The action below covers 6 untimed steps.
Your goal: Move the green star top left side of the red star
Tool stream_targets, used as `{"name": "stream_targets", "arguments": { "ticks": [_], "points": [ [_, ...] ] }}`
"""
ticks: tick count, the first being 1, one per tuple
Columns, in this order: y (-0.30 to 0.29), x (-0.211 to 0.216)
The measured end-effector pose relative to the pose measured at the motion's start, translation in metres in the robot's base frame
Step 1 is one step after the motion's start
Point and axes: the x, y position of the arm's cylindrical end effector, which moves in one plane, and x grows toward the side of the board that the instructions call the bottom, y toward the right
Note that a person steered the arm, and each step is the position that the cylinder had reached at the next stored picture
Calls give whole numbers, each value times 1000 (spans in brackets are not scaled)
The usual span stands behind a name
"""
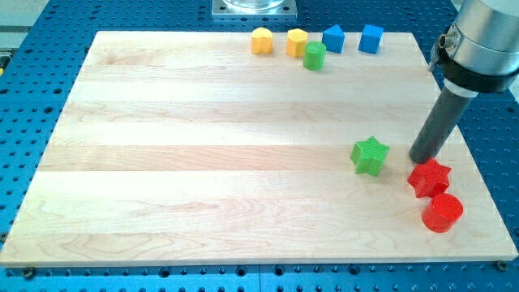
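The green star (371,155) lies on the wooden board, to the left and slightly above the red star (429,178), with a gap between them. My tip (421,158) stands on the board between the two stars, just above the red star's upper left point and to the right of the green star. The rod rises up and to the right out of the view's top right.
A red cylinder (442,212) sits just below the red star. Along the board's top edge stand a yellow block (261,40), a yellow hexagon block (297,42), a green cylinder (315,56) and two blue blocks (333,37) (371,38). The board's right edge (478,162) is near.
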Motion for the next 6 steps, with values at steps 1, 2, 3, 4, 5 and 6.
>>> {"name": "stream_targets", "arguments": {
  "ticks": [1,2,3,4,5,6],
  "points": [
    [-66,41],
    [-121,43],
    [-120,3],
    [-82,21],
    [-50,66],
    [-7,51]
  ]
}}
